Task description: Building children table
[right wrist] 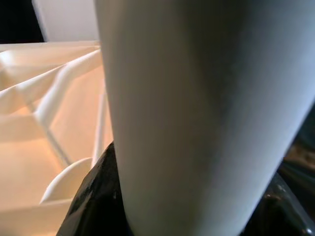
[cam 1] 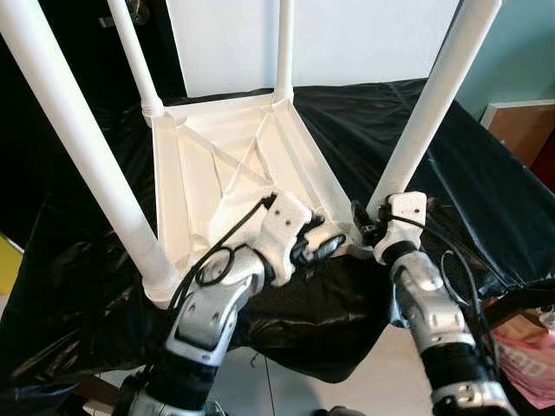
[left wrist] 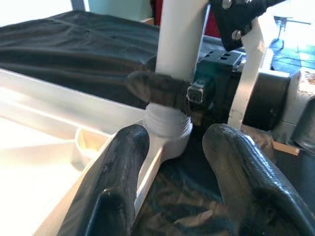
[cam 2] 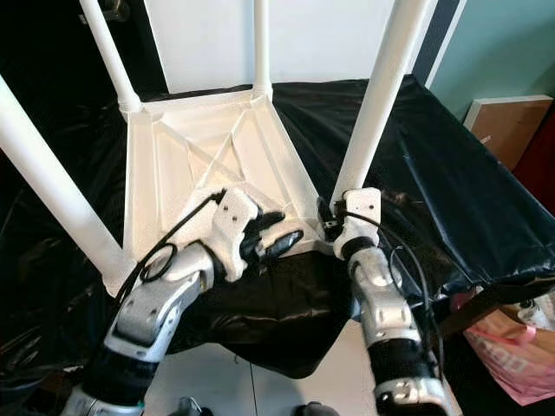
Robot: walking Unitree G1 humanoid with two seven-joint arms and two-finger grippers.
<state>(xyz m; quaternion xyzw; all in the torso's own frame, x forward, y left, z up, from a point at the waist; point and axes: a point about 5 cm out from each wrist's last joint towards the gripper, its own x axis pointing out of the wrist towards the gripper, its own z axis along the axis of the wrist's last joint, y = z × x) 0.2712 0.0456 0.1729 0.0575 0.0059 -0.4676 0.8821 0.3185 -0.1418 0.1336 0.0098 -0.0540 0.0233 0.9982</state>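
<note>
A white children's table (cam 1: 217,165) lies upside down on a black sheet, its legs pointing up. My right gripper (cam 1: 368,221) is shut on the near-right leg (cam 1: 438,95), just above the socket; in the right wrist view that leg (right wrist: 197,98) stands between the two black fingers (right wrist: 93,196). My left gripper (cam 1: 323,247) hovers open at the same near corner. In the left wrist view its fingers (left wrist: 118,187) straddle the tabletop's rim (left wrist: 150,164), close to the leg's base (left wrist: 170,128).
The near-left leg (cam 1: 78,147) and two far legs (cam 1: 134,52) stand tall around my arms. The black sheet (cam 1: 486,191) drapes over the work surface's edges. A pink bag (cam 1: 529,360) lies on the floor at right, and a white panel (cam 1: 364,39) stands behind.
</note>
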